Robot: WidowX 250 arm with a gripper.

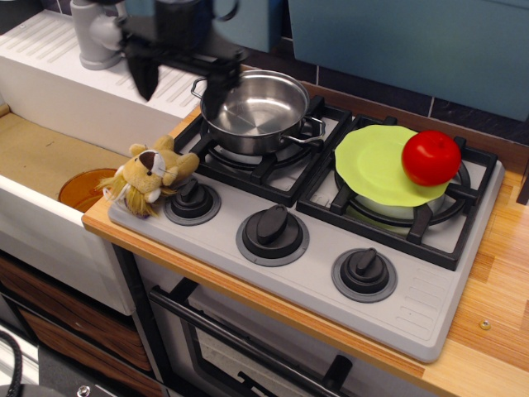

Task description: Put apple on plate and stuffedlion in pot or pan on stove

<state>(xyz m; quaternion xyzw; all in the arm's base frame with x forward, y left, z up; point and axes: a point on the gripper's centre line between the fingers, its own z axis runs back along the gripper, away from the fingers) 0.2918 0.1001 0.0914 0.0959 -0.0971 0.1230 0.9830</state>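
Two fingers (147, 78) spread apart | pointing down | above stuffedlion (150, 175), empty

The wooden counter (504, 273) carries the grey stove (413, 306), with the stuffedlion (149, 177) at its left corner.

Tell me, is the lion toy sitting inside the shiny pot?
No, the stuffed lion lies at the stove's front left corner by a knob, and the steel pot is empty.
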